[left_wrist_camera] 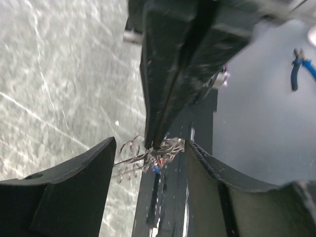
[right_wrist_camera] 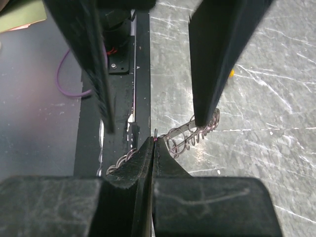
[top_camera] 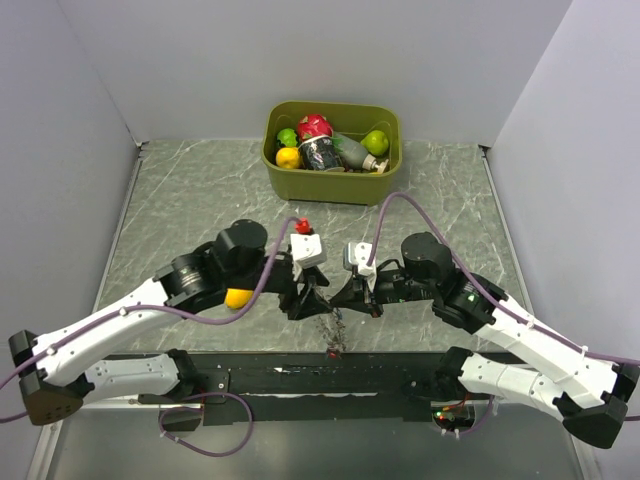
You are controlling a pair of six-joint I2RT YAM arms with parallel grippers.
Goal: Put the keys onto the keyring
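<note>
Right claw (right_wrist_camera: pixel 154 144) pinched shut on keyring (right_wrist_camera: pixel 186 136); left claw (left_wrist_camera: pixel 150 147) spread, nothing held. Ring to be held steady, keys (left_wrist_camera: pixel 156 168) gripped by head, aligned with coil gap.

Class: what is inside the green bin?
In the green bin: left green fruit, right green fruit, yellow fruit, red item, dark cup. Anything beneath them is covered.

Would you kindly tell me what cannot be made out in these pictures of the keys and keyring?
- Keys: left wrist view, tiny blurred coloured specks among wire; count unclear.
- Keyring: right wrist view, its coils run behind the shut right fingers; whole shape hidden.
- Yellow object: top view, mostly under the left arm.
</note>
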